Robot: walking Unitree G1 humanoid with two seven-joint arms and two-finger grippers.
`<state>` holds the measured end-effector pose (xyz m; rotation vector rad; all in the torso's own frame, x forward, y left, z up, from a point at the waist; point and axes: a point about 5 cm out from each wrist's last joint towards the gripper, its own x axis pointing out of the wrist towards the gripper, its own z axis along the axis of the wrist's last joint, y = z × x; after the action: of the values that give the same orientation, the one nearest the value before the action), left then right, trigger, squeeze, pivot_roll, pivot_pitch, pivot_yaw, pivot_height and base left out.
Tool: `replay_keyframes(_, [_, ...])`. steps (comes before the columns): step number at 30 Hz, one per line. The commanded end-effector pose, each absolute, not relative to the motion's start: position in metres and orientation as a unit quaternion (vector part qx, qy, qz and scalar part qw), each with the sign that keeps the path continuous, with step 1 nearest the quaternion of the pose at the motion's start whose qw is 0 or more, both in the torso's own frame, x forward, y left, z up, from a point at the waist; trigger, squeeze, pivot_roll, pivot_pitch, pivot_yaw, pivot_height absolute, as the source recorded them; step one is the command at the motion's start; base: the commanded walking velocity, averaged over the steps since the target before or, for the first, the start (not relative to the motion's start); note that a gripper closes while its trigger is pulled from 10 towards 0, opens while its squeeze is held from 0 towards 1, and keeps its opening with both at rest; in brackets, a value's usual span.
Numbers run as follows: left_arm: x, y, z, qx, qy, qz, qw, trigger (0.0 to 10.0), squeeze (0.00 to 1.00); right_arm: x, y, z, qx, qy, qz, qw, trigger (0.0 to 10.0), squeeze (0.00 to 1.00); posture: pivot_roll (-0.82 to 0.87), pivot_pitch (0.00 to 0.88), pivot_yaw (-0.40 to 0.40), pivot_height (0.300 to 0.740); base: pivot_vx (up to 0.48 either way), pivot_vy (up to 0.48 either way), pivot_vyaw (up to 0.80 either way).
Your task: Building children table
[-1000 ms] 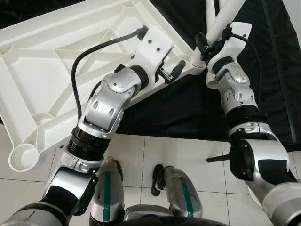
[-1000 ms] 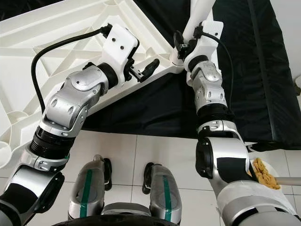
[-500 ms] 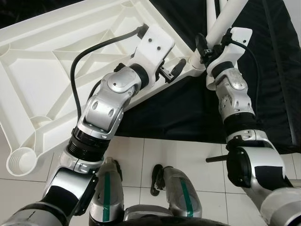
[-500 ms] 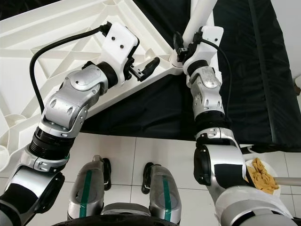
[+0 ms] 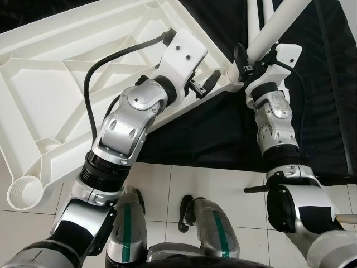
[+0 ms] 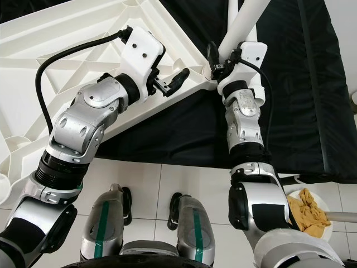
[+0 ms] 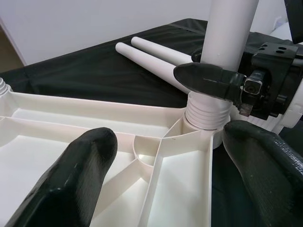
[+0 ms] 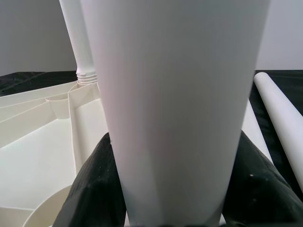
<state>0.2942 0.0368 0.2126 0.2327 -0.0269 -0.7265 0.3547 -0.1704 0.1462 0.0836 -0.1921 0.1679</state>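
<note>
A: Where the white table top [image 5: 67,84] lies upside down, ribs up, on the black cloth [image 6: 312,100], how does the leg [image 5: 276,30] stand?

B: Its threaded end sits in the corner socket [image 7: 206,116] nearest the robot's right. The right end effector [image 5: 248,56] is clamped around it just above the socket.

A: And the left end effector [image 5: 202,84]?

B: Fingers spread apart, hovering over the top's near edge just beside that corner, holding nothing. One corner of the top overhangs the cloth above the tiled floor [image 5: 212,184], with another socket [image 5: 25,192] there.

A: What do the wrist cameras add?

B: The left one shows two loose legs [image 7: 151,59] lying side by side on the cloth beyond the socket. The right one shows a second upright leg [image 8: 78,40] screwed in at a farther corner.

A: Any containers?

B: A white bowl [image 6: 309,215] on the floor at the right, holding a crumpled tan thing I cannot identify.
</note>
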Motion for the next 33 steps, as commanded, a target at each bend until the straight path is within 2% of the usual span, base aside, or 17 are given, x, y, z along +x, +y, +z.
replay_keyframes(1, [0.294,0.037,0.210,0.110,-0.007,-0.343,0.933,10.0,0.00,0.342,-0.174,0.098,0.049,0.013,0.068,0.996,10.0,0.00,0.12,0.103,-0.077,0.740,0.000,0.000,0.00])
replay_keyframes(15, [0.295,0.037,0.212,0.110,-0.010,-0.340,0.934,10.0,0.00,0.371,-0.171,0.124,0.011,0.054,0.097,0.994,10.0,0.00,0.12,0.100,-0.079,0.740,0.000,0.000,0.00])
replay_keyframes(26, [0.294,0.038,0.212,0.109,-0.010,-0.336,0.935,10.0,0.00,0.368,-0.167,0.118,0.011,0.058,0.098,0.993,10.0,0.00,0.12,0.103,-0.083,0.740,0.000,0.000,0.00])
replay_keyframes(33, [0.294,0.038,0.212,0.108,-0.009,-0.337,0.935,10.0,0.00,0.367,-0.168,0.118,0.031,0.044,0.045,0.998,10.0,0.00,0.12,0.105,-0.082,0.740,0.000,0.000,0.00])
